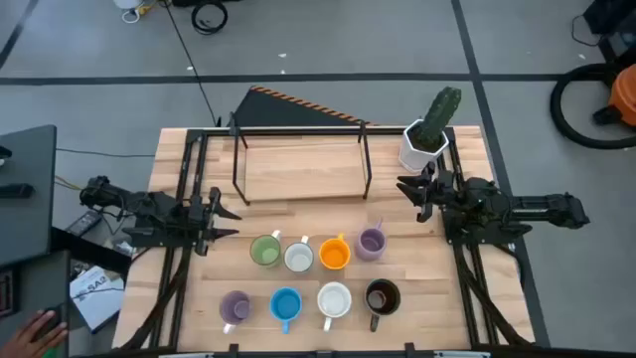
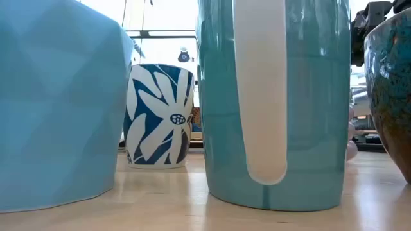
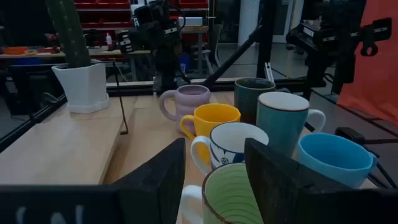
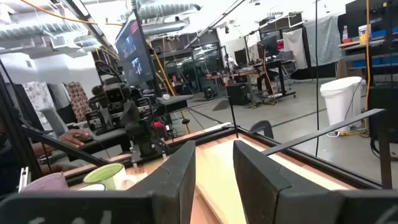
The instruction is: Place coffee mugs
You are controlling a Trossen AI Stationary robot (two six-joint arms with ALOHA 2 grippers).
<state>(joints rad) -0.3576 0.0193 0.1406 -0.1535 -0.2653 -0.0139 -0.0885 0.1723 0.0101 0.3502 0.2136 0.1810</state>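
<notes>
Eight mugs stand upright on their bases in two rows on the wooden table (image 1: 199, 298). The far row is green (image 1: 265, 251), grey-white with a blue flower pattern (image 1: 299, 257), orange (image 1: 334, 255) and lilac (image 1: 371, 242). The near row is lilac (image 1: 235, 308), blue (image 1: 285, 304), white inside and teal outside (image 1: 334, 299), and dark brown (image 1: 382, 297). My left gripper (image 1: 227, 221) is open, left of the green mug (image 3: 233, 196) and apart from it. My right gripper (image 1: 409, 194) is open near the cactus pot, touching nothing.
A black wire rack (image 1: 303, 159) stands on the far middle of the table. A white faceted pot with a cactus (image 1: 425, 139) sits at the far right corner, close to my right gripper. A person's hand (image 1: 35, 333) shows off the table's near left.
</notes>
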